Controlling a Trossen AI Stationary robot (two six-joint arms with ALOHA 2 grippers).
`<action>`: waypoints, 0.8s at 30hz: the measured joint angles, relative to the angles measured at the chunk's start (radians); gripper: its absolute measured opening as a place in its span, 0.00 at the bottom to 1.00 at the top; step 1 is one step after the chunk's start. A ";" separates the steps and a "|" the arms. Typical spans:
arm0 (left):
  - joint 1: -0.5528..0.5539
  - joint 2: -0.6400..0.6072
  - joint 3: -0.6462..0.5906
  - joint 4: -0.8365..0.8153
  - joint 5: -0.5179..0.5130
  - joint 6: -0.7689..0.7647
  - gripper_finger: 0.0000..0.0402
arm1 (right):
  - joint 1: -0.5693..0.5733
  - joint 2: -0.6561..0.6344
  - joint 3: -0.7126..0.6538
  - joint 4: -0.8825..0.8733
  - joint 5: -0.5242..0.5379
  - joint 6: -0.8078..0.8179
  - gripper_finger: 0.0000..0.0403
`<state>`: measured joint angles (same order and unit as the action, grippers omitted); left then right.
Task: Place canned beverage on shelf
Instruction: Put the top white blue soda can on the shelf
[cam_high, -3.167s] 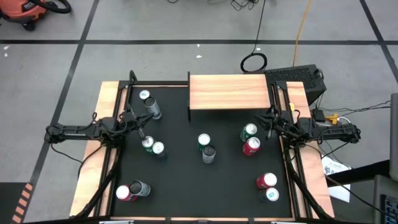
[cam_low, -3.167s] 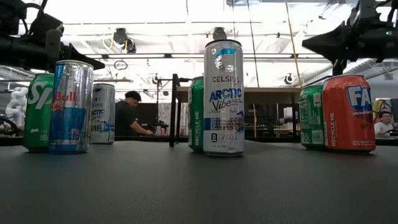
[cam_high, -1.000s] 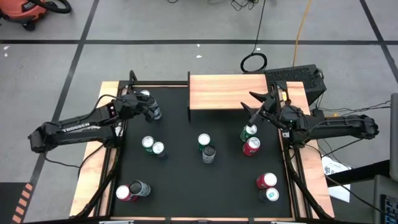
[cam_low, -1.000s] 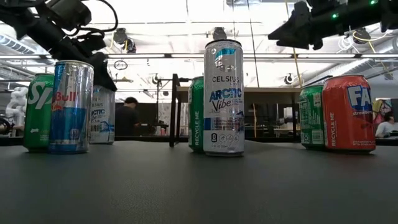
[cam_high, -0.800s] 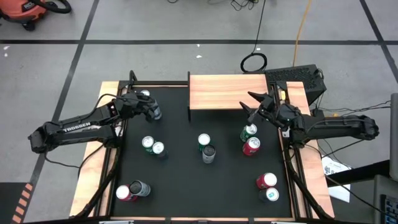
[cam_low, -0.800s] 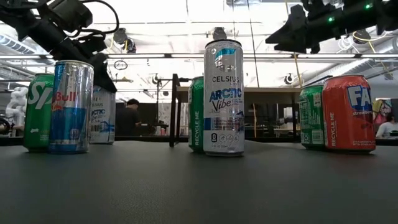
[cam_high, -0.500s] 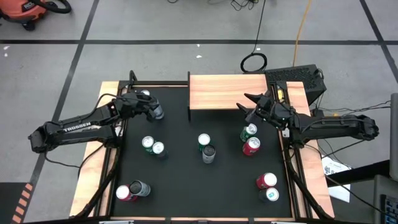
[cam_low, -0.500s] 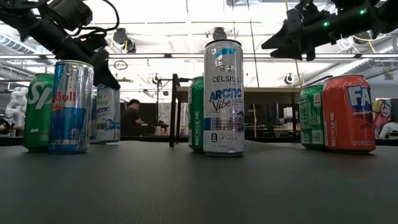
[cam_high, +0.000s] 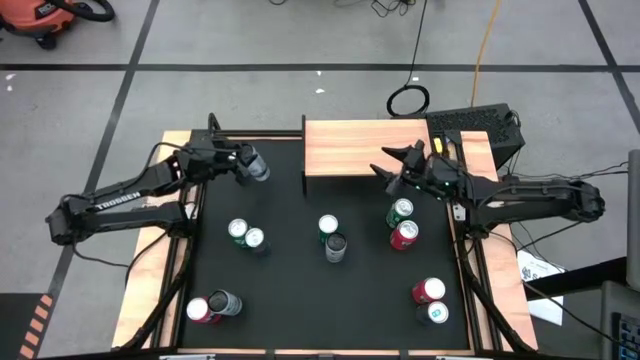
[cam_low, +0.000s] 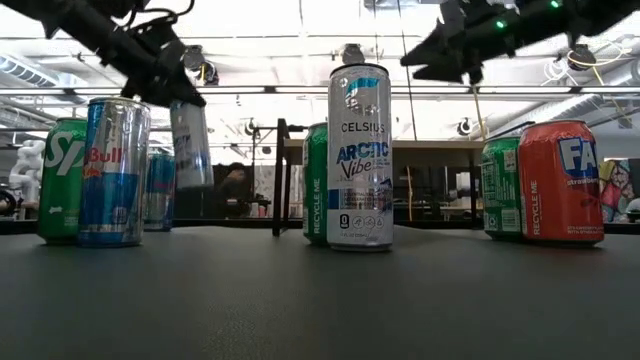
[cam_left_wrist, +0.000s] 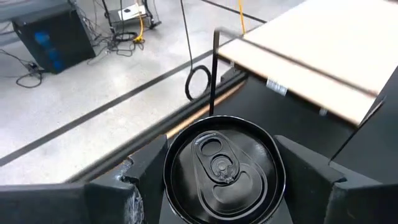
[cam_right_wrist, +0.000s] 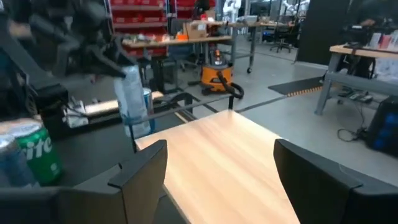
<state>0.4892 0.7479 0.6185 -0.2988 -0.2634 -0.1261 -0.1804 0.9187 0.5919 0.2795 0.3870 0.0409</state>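
The can (cam_high: 255, 166) hung in our left gripper (cam_high: 243, 163), clamped and lifted off the table's far-left corner, not yet over the bare shelf (cam_high: 365, 147), while our right gripper (cam_high: 392, 163) hovered open, empty.

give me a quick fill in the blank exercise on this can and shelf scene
1. The left pincer holds a can lifted ____ the table.
2. The shelf top carries ____ cans.
3. The right pincer hovers by the shelf's near edge with its jaws ____.
4. The tall Celsius can stands ____.

Missing words: off; no; open; upright
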 joint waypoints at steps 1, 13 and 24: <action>-0.001 0.009 0.019 -0.004 0.000 -0.001 0.59 | 0.000 0.021 0.032 -0.025 0.000 -0.013 0.71; -0.055 0.188 0.238 -0.007 -0.002 0.009 0.59 | -0.033 0.274 0.310 -0.073 -0.212 -0.043 0.71; -0.059 0.371 0.497 -0.046 0.002 0.063 0.59 | -0.097 0.493 0.520 -0.067 -0.314 -0.115 0.71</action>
<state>0.4297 1.1188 1.1151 -0.3446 -0.2612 -0.0631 -0.2774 1.4118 1.1123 0.2123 0.0730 -0.0743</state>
